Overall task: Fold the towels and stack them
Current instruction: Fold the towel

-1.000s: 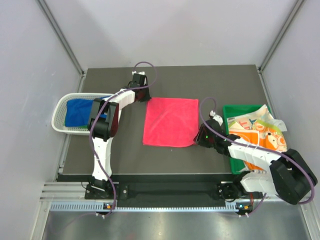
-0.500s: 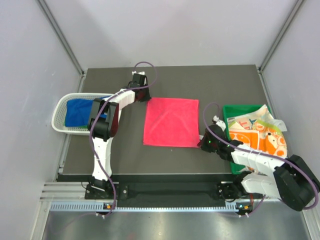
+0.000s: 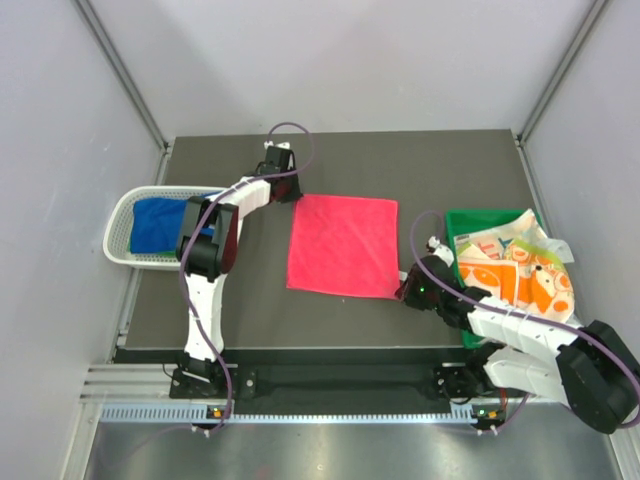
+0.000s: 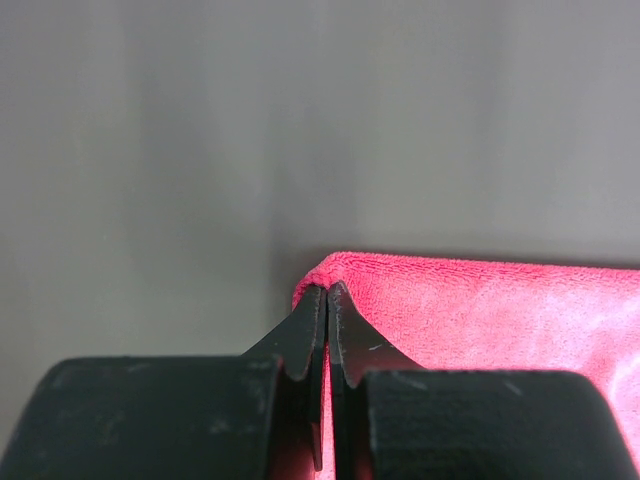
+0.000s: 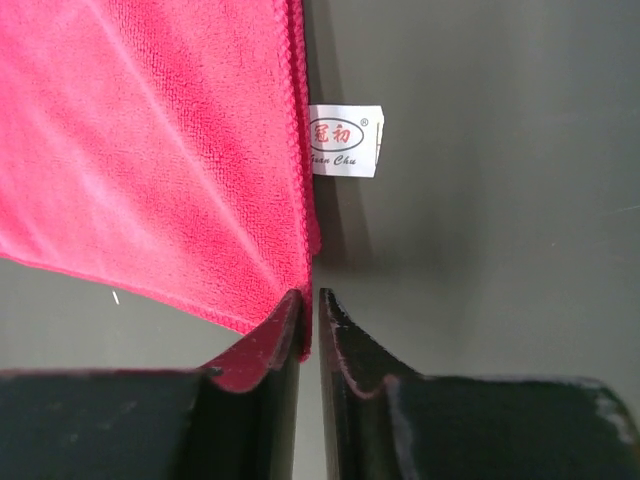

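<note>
Towels are kept in two holders: a blue towel (image 3: 155, 222) is bunched in the white basket (image 3: 118, 215) at the table's (image 3: 400, 170) 9 o'clock side, and printed towels (image 3: 515, 265) in orange and white are piled in the green tray (image 3: 458, 222) at the 3 o'clock side. Part of the blue towel is hidden by the left arm, and the near end of the tray is hidden by the right arm. How many towels are in the tray cannot be counted. The pink-red towel (image 3: 342, 245) is spread flat in the middle of the table, turned a little from the table's edges. Its sides look almost the same, so no long side can be picked out. A small white label (image 5: 345, 140) is seen on its 3 o'clock edge. Its 11 o'clock corner is pinched in the closed left gripper (image 4: 327, 290). At its 5 o'clock corner the right gripper (image 5: 309, 297) is held with only a thin gap, and it cannot be told if the corner is caught.
</note>
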`<action>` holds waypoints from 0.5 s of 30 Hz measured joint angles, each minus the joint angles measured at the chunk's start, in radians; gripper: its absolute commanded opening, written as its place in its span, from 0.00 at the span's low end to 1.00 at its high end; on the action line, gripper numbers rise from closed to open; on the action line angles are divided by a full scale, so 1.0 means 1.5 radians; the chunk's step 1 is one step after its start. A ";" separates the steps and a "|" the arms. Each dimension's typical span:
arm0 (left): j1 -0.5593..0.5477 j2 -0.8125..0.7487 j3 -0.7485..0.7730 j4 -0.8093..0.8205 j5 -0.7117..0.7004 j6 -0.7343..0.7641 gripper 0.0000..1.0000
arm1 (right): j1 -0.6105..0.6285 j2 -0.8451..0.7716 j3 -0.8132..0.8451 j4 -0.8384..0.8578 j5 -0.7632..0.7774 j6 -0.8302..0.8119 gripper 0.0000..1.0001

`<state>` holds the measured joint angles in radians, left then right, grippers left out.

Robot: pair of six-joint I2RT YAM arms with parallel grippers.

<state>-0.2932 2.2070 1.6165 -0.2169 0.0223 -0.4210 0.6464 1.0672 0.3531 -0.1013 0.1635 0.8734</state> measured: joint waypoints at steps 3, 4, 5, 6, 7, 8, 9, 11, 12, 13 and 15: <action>0.000 0.004 0.005 0.001 0.002 0.000 0.04 | 0.001 0.000 0.000 -0.003 0.001 -0.005 0.38; 0.000 0.005 0.007 0.001 0.003 0.000 0.08 | 0.002 0.000 0.000 -0.005 0.002 -0.009 0.41; 0.001 0.006 0.008 0.001 0.005 0.000 0.11 | 0.002 0.000 0.002 -0.011 0.005 -0.014 0.46; 0.001 0.007 0.008 0.001 0.005 0.000 0.14 | 0.003 0.000 0.005 -0.018 0.008 -0.018 0.47; 0.002 0.007 0.009 0.002 0.006 -0.001 0.18 | 0.003 0.000 0.010 -0.025 0.013 -0.024 0.47; 0.002 0.007 0.010 0.002 0.009 -0.003 0.25 | 0.003 0.000 0.021 -0.036 0.018 -0.032 0.48; 0.002 0.007 0.010 0.002 0.010 -0.002 0.27 | 0.003 0.000 0.033 -0.044 0.023 -0.040 0.49; 0.001 0.007 0.012 0.003 0.016 -0.001 0.34 | -0.004 0.005 0.064 -0.053 0.033 -0.060 0.49; 0.001 0.007 0.012 0.003 0.020 -0.002 0.36 | -0.014 0.012 0.085 -0.056 0.033 -0.075 0.50; 0.001 0.007 0.013 0.003 0.023 0.001 0.38 | -0.028 0.022 0.108 -0.053 0.034 -0.089 0.50; 0.001 0.007 0.013 0.004 0.029 0.001 0.43 | -0.069 0.056 0.155 -0.046 0.031 -0.120 0.50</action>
<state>-0.2916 2.2169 1.6367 -0.2108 0.0654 -0.4194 0.5423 1.1519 0.5854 -0.1703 0.2096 0.6930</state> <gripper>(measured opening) 0.389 0.501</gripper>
